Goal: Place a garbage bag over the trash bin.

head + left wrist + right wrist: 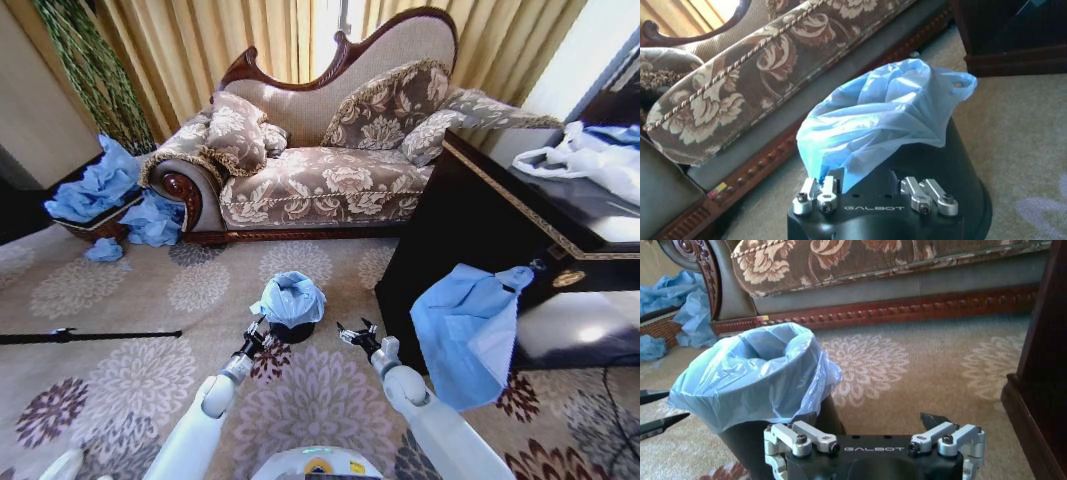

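Currently, the trash bin (291,330) stands upright on the patterned carpet (150,290) at the centre of the head view, in front of the sofa (320,150). The garbage bag (289,298) covers the bin's top: its mouth is spread around the rim on the side seen by the right wrist camera (757,377), while the left wrist view shows it bunched and hanging unevenly over the bin's edge (880,120), with the black wall (953,165) exposed below. The left gripper (257,332) sits at 9 o'clock of the bin, just beside it; its jaws are slightly parted, and the blue film reaches down to one finger (827,187); whether it is pinched cannot be told. The right gripper (352,333) sits at 3 o'clock of the bin, near but apart from it, jaws spread and empty. A larger blue plastic sheet (465,330) hangs from the dark cabinet (470,220) at 3 o'clock.
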`<state>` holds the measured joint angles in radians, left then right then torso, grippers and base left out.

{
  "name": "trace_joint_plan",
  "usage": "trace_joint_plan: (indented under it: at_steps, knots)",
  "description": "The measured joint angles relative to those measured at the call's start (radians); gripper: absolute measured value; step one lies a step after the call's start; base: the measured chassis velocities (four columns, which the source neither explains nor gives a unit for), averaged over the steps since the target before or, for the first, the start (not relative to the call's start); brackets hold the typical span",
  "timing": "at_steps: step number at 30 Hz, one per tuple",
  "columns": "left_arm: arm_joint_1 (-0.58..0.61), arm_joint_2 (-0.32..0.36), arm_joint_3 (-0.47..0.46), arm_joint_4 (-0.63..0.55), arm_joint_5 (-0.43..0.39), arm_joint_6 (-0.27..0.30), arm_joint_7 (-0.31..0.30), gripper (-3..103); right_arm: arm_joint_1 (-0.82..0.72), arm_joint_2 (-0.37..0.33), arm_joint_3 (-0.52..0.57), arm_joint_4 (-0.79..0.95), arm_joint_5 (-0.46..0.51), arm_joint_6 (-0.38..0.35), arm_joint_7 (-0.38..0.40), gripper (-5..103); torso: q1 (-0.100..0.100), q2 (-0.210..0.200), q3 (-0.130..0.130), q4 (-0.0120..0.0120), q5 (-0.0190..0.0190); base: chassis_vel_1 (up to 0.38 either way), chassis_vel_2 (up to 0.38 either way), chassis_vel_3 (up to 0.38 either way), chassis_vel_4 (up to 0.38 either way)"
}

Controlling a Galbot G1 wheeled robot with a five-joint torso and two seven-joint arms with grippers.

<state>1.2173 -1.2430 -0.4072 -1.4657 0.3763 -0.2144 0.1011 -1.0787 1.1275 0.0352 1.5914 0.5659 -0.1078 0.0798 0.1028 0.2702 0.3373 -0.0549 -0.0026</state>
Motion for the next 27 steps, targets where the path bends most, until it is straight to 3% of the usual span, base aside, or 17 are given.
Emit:
trace_joint_plan:
  at_steps: [4, 10, 13, 27]
  knots:
    - [-0.004, -0.002, 0.001, 0.003, -0.003, 0.001, -0.004, 35, 0.001, 0.0, -0.001, -0.001, -0.002, 0.0, 0.001, 100, 0.0, 0.0, 0.0, -0.0001, 0.0, 0.0, 0.0, 0.0, 0.0]
    - [-0.009, -0.003, 0.004, 0.009, -0.005, 0.002, -0.005, 8, 0.003, 0.0, -0.005, -0.004, -0.005, 0.0, 0.002, 100, 0.0, 0.0, 0.0, 0.0, 0.0, 0.0, 0.0, 0.0, 0.0]
    - [-0.011, -0.003, 0.004, 0.01, -0.006, 0.002, -0.005, 2, 0.004, 0.0, -0.007, -0.005, -0.005, -0.001, 0.003, 100, 0.0, 0.0, 0.0, 0.0, 0.0, 0.0, 0.0, 0.0, 0.0]
    - [-0.005, 0.01, -0.008, 0.004, 0.019, -0.004, 0.027, 0, 0.008, 0.002, -0.011, -0.006, -0.004, -0.005, 0.005, 100, 0.0, 0.0, 0.0, 0.0001, -0.0001, 0.0, 0.0, 0.0, 0.0]
